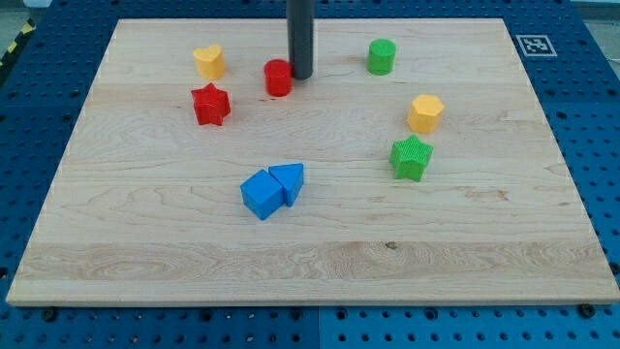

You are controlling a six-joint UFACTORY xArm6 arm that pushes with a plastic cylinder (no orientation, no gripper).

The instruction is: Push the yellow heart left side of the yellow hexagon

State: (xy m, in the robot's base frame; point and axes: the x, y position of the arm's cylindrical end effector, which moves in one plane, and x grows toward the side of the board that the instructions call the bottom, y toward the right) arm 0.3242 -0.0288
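I see the wooden board [320, 242] lying on a blue perforated table [591, 97]. My rod has no jaws, so it pinches nothing; my tip [301, 76] stands near the view's top, just beside the red cylinder [279, 78], on its right; whether they touch I cannot tell. The blue cube [262, 194] touches the blue triangular block [289, 181] near the middle. The green star [412, 157] sits just below the yellow hexagon [424, 113] on the view's right. The red star [210, 104] is near the yellow heart [208, 61], which is at the top left, well apart from the hexagon. The green cylinder [382, 56] stands alone at the top.
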